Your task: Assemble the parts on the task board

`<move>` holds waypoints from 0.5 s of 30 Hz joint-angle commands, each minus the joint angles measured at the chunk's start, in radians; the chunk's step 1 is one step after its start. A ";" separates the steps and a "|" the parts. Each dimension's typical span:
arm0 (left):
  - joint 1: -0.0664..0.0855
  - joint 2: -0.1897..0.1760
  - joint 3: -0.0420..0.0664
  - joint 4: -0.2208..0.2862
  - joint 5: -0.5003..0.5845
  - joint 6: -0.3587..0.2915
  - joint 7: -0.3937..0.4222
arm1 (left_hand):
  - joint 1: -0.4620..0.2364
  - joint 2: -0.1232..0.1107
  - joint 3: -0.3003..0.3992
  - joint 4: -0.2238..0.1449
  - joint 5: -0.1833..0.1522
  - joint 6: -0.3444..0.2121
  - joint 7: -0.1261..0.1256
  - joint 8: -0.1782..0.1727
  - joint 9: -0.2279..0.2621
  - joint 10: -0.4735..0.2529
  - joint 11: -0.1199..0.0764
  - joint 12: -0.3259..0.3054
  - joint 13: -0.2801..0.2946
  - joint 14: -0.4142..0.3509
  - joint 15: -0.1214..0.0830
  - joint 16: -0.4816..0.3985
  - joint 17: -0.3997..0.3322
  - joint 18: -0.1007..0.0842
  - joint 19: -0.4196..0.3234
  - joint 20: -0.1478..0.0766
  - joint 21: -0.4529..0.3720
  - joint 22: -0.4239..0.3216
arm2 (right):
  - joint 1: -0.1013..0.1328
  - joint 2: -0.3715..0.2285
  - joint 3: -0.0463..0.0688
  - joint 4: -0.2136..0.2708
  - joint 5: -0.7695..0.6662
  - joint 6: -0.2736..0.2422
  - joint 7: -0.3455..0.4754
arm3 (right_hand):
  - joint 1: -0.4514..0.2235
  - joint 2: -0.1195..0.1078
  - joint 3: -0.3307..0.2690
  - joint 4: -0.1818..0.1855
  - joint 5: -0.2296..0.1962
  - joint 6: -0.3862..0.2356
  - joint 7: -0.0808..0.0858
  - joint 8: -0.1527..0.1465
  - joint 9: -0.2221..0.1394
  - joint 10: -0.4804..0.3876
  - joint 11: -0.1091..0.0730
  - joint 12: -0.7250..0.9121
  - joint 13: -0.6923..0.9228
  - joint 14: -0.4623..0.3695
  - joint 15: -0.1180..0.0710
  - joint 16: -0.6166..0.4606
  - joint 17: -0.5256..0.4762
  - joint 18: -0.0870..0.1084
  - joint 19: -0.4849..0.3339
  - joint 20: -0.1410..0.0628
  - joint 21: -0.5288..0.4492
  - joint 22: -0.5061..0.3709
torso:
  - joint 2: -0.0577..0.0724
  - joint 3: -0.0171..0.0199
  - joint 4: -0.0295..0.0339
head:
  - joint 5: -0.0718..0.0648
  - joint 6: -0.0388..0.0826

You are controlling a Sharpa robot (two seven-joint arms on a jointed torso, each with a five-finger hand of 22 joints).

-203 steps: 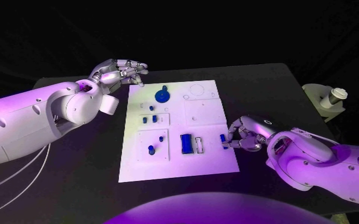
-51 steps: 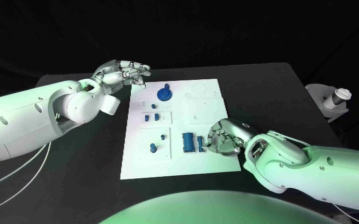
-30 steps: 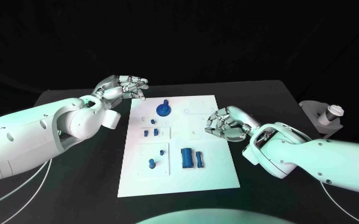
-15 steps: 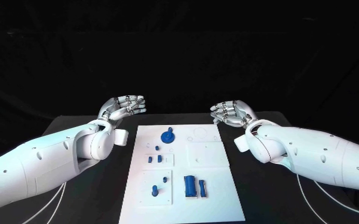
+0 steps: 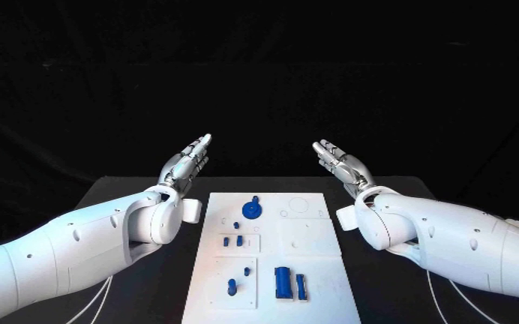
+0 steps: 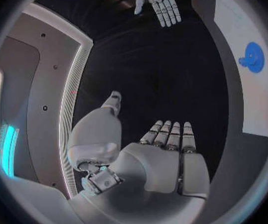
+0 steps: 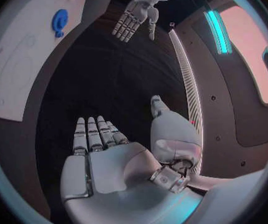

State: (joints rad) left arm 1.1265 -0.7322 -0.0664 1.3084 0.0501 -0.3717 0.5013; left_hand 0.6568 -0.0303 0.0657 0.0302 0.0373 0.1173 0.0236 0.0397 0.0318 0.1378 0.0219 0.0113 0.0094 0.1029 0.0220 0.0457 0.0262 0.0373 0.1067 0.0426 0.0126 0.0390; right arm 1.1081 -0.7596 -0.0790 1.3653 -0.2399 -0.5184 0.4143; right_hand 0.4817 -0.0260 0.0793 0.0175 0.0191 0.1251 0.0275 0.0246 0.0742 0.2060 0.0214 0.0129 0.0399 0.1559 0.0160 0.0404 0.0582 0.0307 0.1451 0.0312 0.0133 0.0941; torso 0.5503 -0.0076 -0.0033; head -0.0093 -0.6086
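A: Since half a second ago both hands have uncurled and now reach out flat beyond the desk's [image 5: 130, 189] far edge.

B: Left hand [image 5: 190, 160] first: fingers [image 6: 170, 137] straight, holding nothing. The task board [image 5: 313, 243] lies between the arms, blue parts [image 5: 283, 282] apparently seated on it. Right hand [image 5: 337, 160] likewise flat, empty.
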 commanded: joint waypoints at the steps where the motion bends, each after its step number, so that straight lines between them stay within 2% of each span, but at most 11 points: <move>1: -0.017 -0.010 0.013 0.062 -0.022 -0.146 0.010 | -0.657 0.030 -0.066 -0.030 -0.037 -0.117 -0.024 -0.040 -0.032 -0.138 -0.022 -0.011 -0.009 -0.103 -0.022 -0.046 -0.026 -0.037 -0.107 -0.043 -0.013 -0.039 | -0.019 -0.006 0.023 0.072 0.122 -0.129 0.060 | -0.482 0.026 -0.079 -0.017 -0.019 -0.125 -0.027 -0.025 -0.074 -0.206 -0.021 -0.013 -0.040 -0.156 -0.016 -0.040 -0.058 -0.031 -0.145 -0.031 -0.013 -0.094 | -0.006 0.0076 0.0033 | 0.009 0.009; 4: -0.037 -0.023 0.031 0.129 -0.031 -0.231 0.013 | -0.657 0.030 -0.066 -0.030 -0.037 -0.117 -0.024 -0.040 -0.032 -0.138 -0.022 -0.011 -0.009 -0.103 -0.022 -0.046 -0.026 -0.037 -0.107 -0.043 -0.013 -0.039 | -0.037 -0.013 0.049 0.133 0.176 -0.185 0.081 | -0.482 0.026 -0.079 -0.017 -0.019 -0.125 -0.027 -0.025 -0.074 -0.206 -0.021 -0.013 -0.040 -0.156 -0.016 -0.040 -0.058 -0.031 -0.145 -0.031 -0.013 -0.094 | -0.006 0.0076 0.0033 | 0.009 0.009; 8: -0.060 -0.037 0.052 0.206 -0.042 -0.329 0.016 | -0.657 0.030 -0.066 -0.030 -0.037 -0.117 -0.024 -0.040 -0.032 -0.138 -0.022 -0.011 -0.009 -0.103 -0.022 -0.046 -0.026 -0.037 -0.107 -0.043 -0.013 -0.039 | -0.054 -0.019 0.073 0.189 0.226 -0.237 0.100 | -0.482 0.026 -0.079 -0.017 -0.019 -0.125 -0.027 -0.025 -0.074 -0.206 -0.021 -0.013 -0.040 -0.156 -0.016 -0.040 -0.058 -0.031 -0.145 -0.031 -0.013 -0.094 | -0.006 0.0076 0.0033 | 0.009 0.009; 11: -0.070 -0.044 0.060 0.239 -0.047 -0.370 0.018 | -0.657 0.030 -0.066 -0.030 -0.037 -0.117 -0.024 -0.040 -0.032 -0.138 -0.022 -0.011 -0.009 -0.103 -0.022 -0.046 -0.026 -0.037 -0.107 -0.043 -0.013 -0.039 | -0.058 -0.020 0.079 0.204 0.239 -0.251 0.105 | -0.482 0.026 -0.079 -0.017 -0.019 -0.125 -0.027 -0.025 -0.074 -0.206 -0.021 -0.013 -0.040 -0.156 -0.016 -0.040 -0.058 -0.031 -0.145 -0.031 -0.013 -0.094 | -0.006 0.0076 0.0033 | 0.009 0.009; 15: -0.076 -0.048 0.066 0.261 -0.050 -0.398 0.019 | -0.657 0.030 -0.066 -0.030 -0.037 -0.117 -0.024 -0.040 -0.032 -0.138 -0.022 -0.011 -0.009 -0.103 -0.022 -0.046 -0.026 -0.037 -0.107 -0.043 -0.013 -0.039 | -0.058 -0.020 0.079 0.205 0.240 -0.252 0.106 | -0.482 0.026 -0.079 -0.017 -0.019 -0.125 -0.027 -0.025 -0.074 -0.206 -0.021 -0.013 -0.040 -0.156 -0.016 -0.040 -0.058 -0.031 -0.145 -0.031 -0.013 -0.094 | -0.006 0.0076 0.0033 | 0.009 0.009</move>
State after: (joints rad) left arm 1.0504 -0.7798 -0.0020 1.5624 0.0221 -0.6888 0.5040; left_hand 0.0468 -0.0020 0.0096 0.0028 0.0070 0.0130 -0.0001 0.0080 0.0034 0.0146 0.0000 0.0065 0.0016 0.0142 0.0004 0.0067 0.0027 0.0214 0.0124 0.0019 0.0040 0.0033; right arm 1.0510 -0.7795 -0.0007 1.5681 -0.0329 -0.7329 0.4869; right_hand 0.0091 -0.0011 0.0042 0.0001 0.0052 0.0047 0.0012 0.0033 0.0027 0.0052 0.0000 0.0035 0.0023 0.0052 -0.0001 0.0035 0.0027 0.0137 0.0045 0.0003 0.0048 0.0037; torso 0.5444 -0.0002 0.0000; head 0.0000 -0.6001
